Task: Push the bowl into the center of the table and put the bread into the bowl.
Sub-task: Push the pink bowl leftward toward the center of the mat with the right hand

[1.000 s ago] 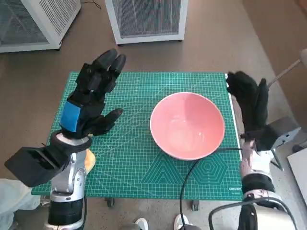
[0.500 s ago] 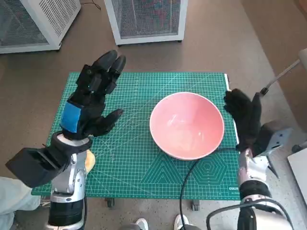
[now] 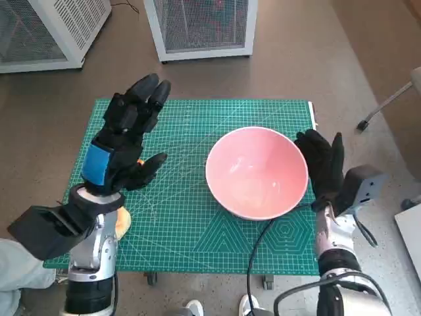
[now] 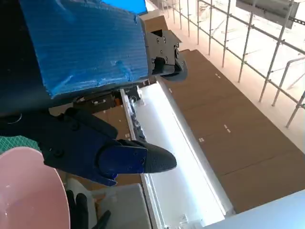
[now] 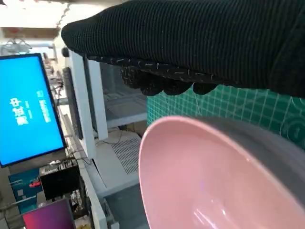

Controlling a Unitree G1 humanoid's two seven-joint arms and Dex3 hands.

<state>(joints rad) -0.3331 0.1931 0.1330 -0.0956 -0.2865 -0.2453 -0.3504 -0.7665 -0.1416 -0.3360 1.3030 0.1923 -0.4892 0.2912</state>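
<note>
Your round pink ceramic bowl (image 3: 256, 172) sits upright, mouth up, on the green gridded cutting mat (image 3: 184, 224), right of the mat's middle. Your gloved right hand (image 3: 321, 161) stands just beside the bowl's right rim, fingers straight and apart, holding nothing; contact cannot be judged. Your blue-taped left hand (image 3: 125, 135) hangs over the mat's left part, well apart from the bowl, fingers spread, empty. A tan rounded piece, probably the bread (image 3: 122, 220), peeks from under your left wrist at the mat's left edge; its long axis is hidden.
</note>
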